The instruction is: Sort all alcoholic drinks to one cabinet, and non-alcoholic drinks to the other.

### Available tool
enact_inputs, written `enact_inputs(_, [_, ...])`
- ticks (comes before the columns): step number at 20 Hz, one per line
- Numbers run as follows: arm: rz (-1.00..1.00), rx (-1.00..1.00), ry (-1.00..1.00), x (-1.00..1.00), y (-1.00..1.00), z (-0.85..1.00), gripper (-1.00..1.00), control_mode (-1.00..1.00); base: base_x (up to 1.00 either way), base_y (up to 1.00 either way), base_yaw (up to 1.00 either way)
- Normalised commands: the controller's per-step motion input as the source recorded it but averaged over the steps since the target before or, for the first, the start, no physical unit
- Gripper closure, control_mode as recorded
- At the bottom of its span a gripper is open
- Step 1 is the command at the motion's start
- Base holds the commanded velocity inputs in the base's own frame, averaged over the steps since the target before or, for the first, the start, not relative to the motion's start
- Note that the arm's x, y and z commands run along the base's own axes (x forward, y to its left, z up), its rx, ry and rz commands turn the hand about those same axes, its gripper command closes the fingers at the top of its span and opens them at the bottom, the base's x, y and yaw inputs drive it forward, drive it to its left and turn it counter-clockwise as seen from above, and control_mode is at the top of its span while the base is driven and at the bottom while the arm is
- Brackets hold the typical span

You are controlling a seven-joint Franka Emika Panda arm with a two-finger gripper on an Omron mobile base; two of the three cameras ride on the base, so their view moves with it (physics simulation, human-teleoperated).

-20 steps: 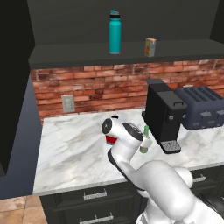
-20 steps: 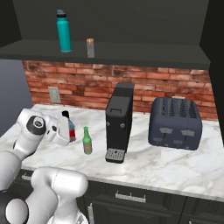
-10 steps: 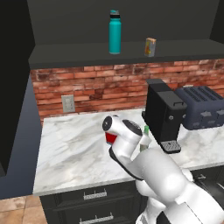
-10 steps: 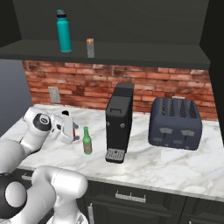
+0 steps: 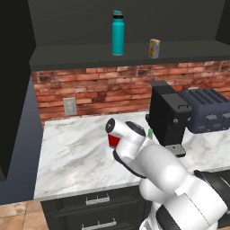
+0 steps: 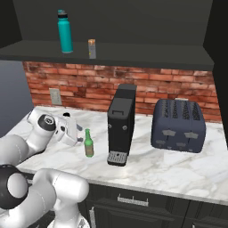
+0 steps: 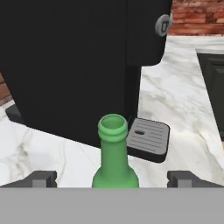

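While you line up on the green bottle [image 5: 150,132], the left base view lists a teal bottle [image 5: 117,33] and an orange carton [image 5: 154,48] standing on the upper shelf [image 5: 90,51], well apart.

Right base view: green bottle upright on the counter [image 6: 178,164], just beside the coffee machine [image 6: 121,124]; gripper [image 6: 79,135] near it.

Hand view: fingertips [image 7: 41,178] spread wide, neck between them, untouched. Next, I judge, you advance and close.

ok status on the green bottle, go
Gripper open, not gripping. Green bottle upright on counter, between the fingers. Coffee machine close behind it.
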Motion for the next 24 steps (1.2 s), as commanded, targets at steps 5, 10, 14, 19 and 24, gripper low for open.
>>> enact_inputs(5, [-0.01,0.00,0.00,0.09,-0.04,-0.13,-1.00,-1.00,0.00,0.00,0.00])
enact_inputs(10, [-0.02,-0.01,0.00,0.00,-0.05,-0.12,-1.00,-1.00,0.00,0.00,0.00])
enact_inputs(14, [-0.03,-0.01,0.00,0.00,-0.13,-0.03,-1.00,-1.00,0.00,0.00,0.00])
enact_inputs(19, [-0.03,0.00,0.00,0.01,-0.12,-0.02,-1.00,-1.00,0.00,0.00,0.00])
enact_inputs(24, [-0.01,0.00,0.00,0.00,-0.12,-0.05,-1.00,-1.00,0.00,0.00,0.00])
